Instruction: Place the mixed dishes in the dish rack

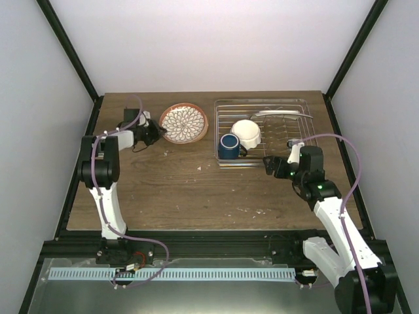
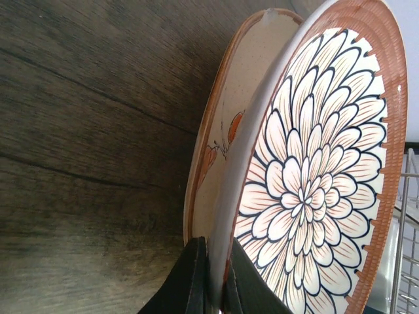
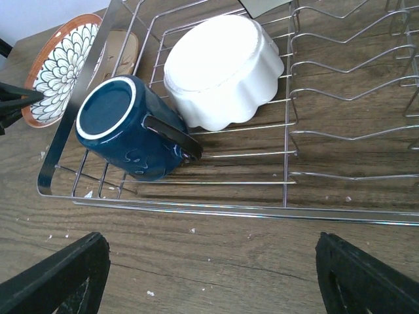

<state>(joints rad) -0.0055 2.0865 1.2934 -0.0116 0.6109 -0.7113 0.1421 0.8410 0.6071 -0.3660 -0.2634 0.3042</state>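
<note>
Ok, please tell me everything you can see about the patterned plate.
The patterned plate is round and ceramic-looking, with blue-outlined white petals inside a ribbed orange rim; its back looks speckled cream. It is left of the dish rack, outside it. The left gripper pinches its rim, one finger on each side.

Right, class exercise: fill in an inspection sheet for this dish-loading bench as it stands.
Surface: dark wooden table.
Job's things: patterned plate tilted up, left of the wire rack; mug and white bowl base-up inside it; cream plate at its far side.
Clutter: white crumbs; a second plate, cream with an orange edge, behind the patterned one.
Grippers: left pincer shut on the patterned plate's rim; right pincer open, near the rack's front rim.
Cables: purple cables along both arms.
Surroundings: white walls, black frame posts.
</note>
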